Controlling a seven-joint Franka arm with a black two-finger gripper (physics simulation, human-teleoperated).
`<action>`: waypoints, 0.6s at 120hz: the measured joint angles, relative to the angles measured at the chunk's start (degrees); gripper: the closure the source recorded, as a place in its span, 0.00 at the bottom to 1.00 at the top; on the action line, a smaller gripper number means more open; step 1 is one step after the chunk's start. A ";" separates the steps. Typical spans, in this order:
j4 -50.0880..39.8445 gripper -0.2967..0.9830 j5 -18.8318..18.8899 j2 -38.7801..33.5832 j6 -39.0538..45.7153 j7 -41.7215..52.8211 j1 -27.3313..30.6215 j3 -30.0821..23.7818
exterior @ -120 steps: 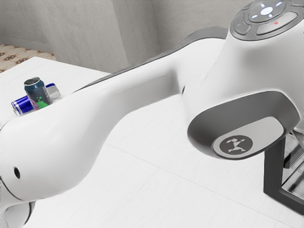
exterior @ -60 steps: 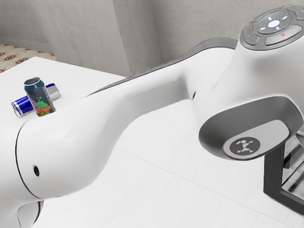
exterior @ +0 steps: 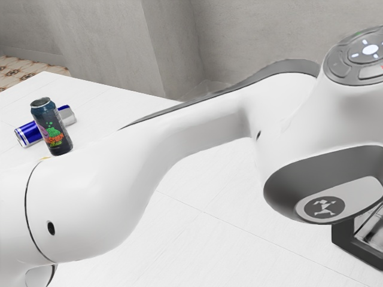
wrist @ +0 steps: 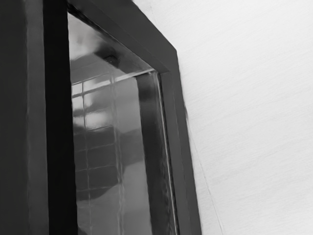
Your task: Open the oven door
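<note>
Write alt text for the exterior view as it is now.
A white robot arm stretches over a white table toward a dark frame at the exterior view's lower right. At the exterior view's left, a dark, colorful can stands before a blue-and-silver can lying on its side.

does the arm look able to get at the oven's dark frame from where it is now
Probably yes: the arm reaches out toward the oven's dark frame, and in the wrist view nothing seems to cover the frame's outer edge beside the white table.
</note>
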 joint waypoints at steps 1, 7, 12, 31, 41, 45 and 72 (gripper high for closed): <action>0.00 0.26 0.00 -0.01 -0.02 -0.01 -0.42 0.22; -0.19 0.28 0.15 -0.04 -0.18 -0.17 -3.00 1.08; -0.61 0.28 1.20 -0.13 -0.81 -0.58 -7.16 1.44; 3.02 0.30 16.77 -27.38 -18.40 -4.43 -32.04 6.80; 8.26 0.28 12.52 -35.01 -26.55 -6.02 -31.88 31.97; 9.30 0.28 6.40 -33.42 -29.14 -7.07 -17.52 43.12; 4.79 0.25 -21.09 -19.31 -38.21 -17.66 24.66 57.93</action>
